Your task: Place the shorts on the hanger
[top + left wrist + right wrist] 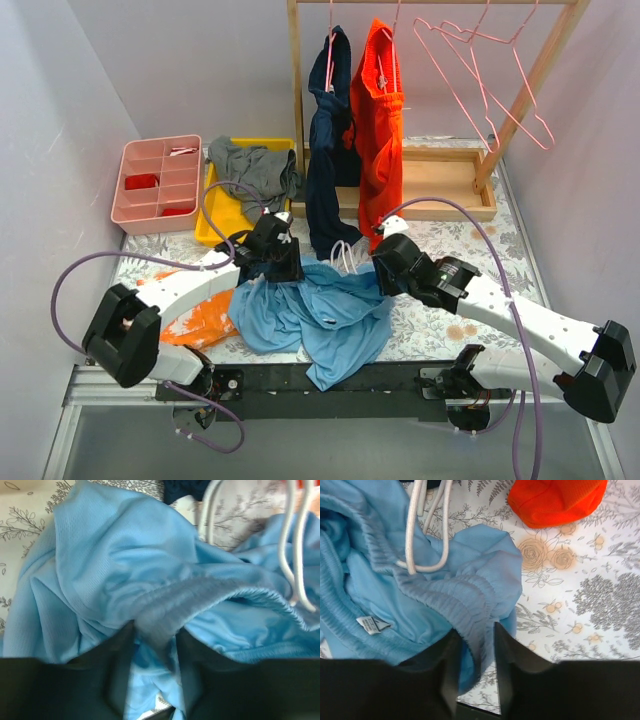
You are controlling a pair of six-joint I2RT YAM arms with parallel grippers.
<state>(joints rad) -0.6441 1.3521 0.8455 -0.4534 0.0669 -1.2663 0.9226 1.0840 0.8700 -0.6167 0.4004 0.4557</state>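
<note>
The light sky-blue shorts [320, 310] lie crumpled on the table between my two arms. My left gripper [283, 268] is closing on a fold of their elastic waistband [165, 605], which runs between the fingers [120, 670]. My right gripper [385, 270] is partly open around the waistband's other side [465, 600], close to the tablecloth. The white drawstring [412, 535] loops out beside it and also shows in the left wrist view [295, 555]. Thin pink wire hangers [539, 112] hang empty on the rack at the back right, far from both grippers.
Navy shorts [328, 150] and orange-red shorts [380, 120] hang on the wooden rack [440, 205] just behind the grippers. A yellow tray [222, 218] with a grey garment [255, 170] and a pink compartment box [155, 185] stand back left. An orange cloth [200, 320] lies under the left arm.
</note>
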